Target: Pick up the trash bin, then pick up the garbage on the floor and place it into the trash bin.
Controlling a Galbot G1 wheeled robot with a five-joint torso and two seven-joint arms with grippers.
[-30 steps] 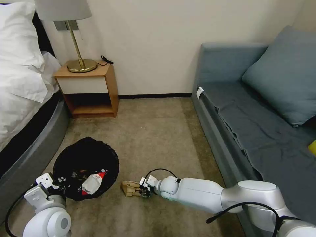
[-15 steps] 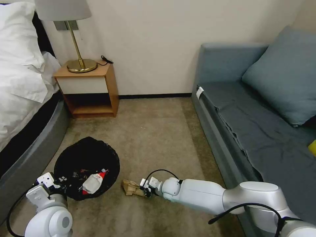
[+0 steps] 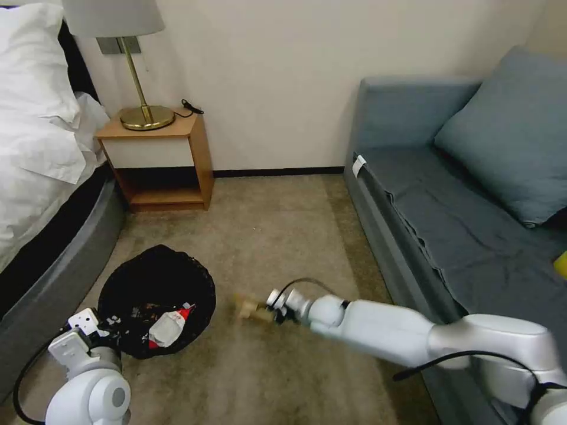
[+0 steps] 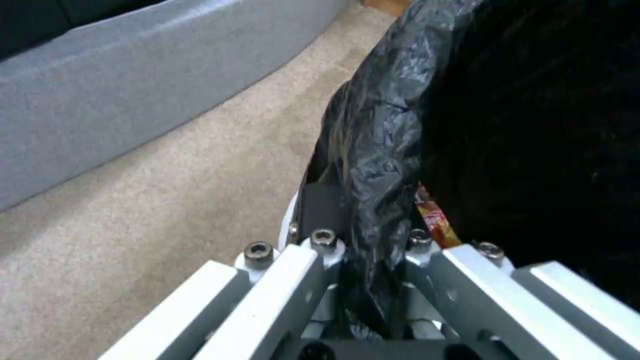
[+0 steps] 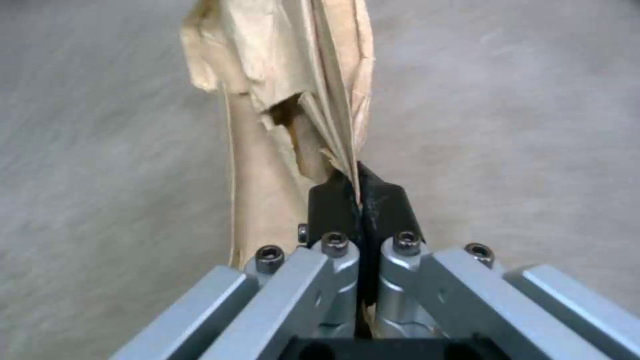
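Here our right gripper (image 5: 360, 200) is pinched tight on the crumpled tan paper (image 3: 249, 307), which hangs above the carpet (image 3: 277, 236) at about three o'clock from the trash bin (image 3: 156, 298). Our left gripper (image 4: 363, 260) is clamped on the bin's black bag at its seven o'clock edge. A red-white packet (image 3: 166, 327) lies inside the bin.

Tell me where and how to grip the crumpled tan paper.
Pinch a thin folded edge of the crumpled tan paper, coming in low along the carpet from the sofa side. The right gripper has its jaws shut on such a flattened flap, which is thin enough to fit between them.
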